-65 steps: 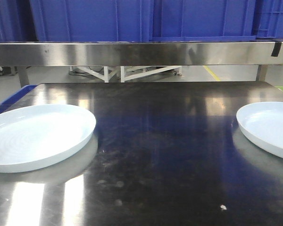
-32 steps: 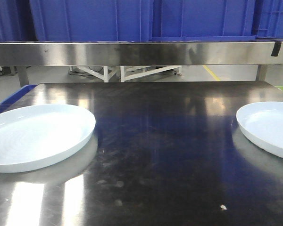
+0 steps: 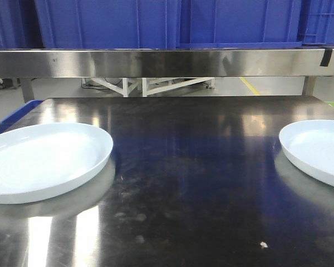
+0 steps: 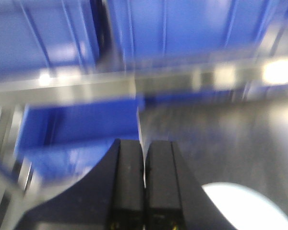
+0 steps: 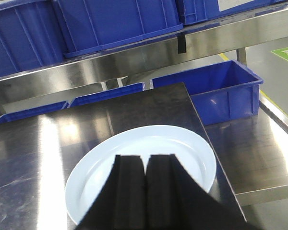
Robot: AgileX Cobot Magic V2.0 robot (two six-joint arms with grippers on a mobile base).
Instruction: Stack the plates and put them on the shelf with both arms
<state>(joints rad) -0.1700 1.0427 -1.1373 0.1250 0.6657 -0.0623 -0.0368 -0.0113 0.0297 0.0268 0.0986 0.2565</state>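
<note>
Right fingers [image 5: 129,191] pressed together, holding nothing. The right plate [image 5: 149,141] sits centred beneath and just ahead of the tips, its near rim hidden under them. Left fingers [image 4: 129,182] are also closed and empty. The left wrist view is blurred, and the left plate [image 4: 245,206] shows only as a pale patch below and to the right of the tips, off-line. Plates are round, no long axis to match. Both lie flat, well apart on the steel worktop [image 3: 195,167]. Right arm looks better lined up; left likely has to shift rightward first.
</note>
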